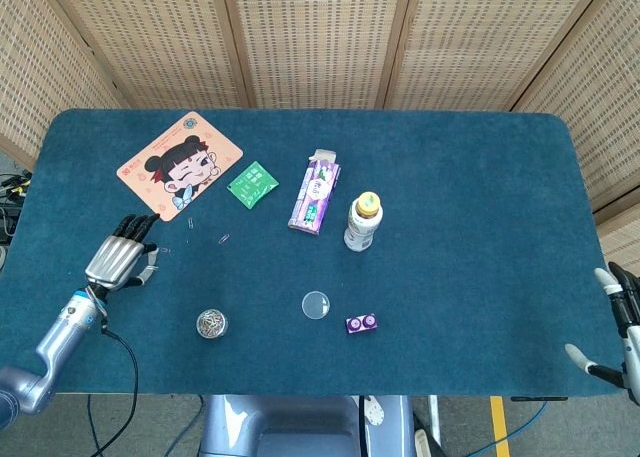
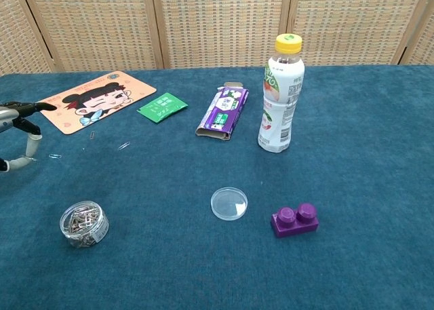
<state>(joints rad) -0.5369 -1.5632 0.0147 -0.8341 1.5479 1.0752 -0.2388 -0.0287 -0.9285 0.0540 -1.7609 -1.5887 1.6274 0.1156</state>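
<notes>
My left hand (image 1: 122, 261) hovers over the table's left side with fingers spread and nothing in it; its fingertips (image 2: 27, 112) show at the chest view's left edge. Loose paper clips (image 1: 163, 250) lie just beyond it, and a small round tub of clips (image 1: 211, 324) sits to its right. My right hand (image 1: 618, 322) hangs off the table's right front corner, fingers apart and empty. A yellow-capped drink bottle (image 1: 363, 222) stands upright mid-table, next to a purple carton (image 1: 316, 193) lying flat.
A cartoon-face mat (image 1: 179, 165) and a green sachet (image 1: 252, 184) lie at the back left. A clear round lid (image 1: 316, 304) and a purple two-stud brick (image 1: 361, 323) sit near the front. Wicker screens stand behind the table (image 1: 480, 177).
</notes>
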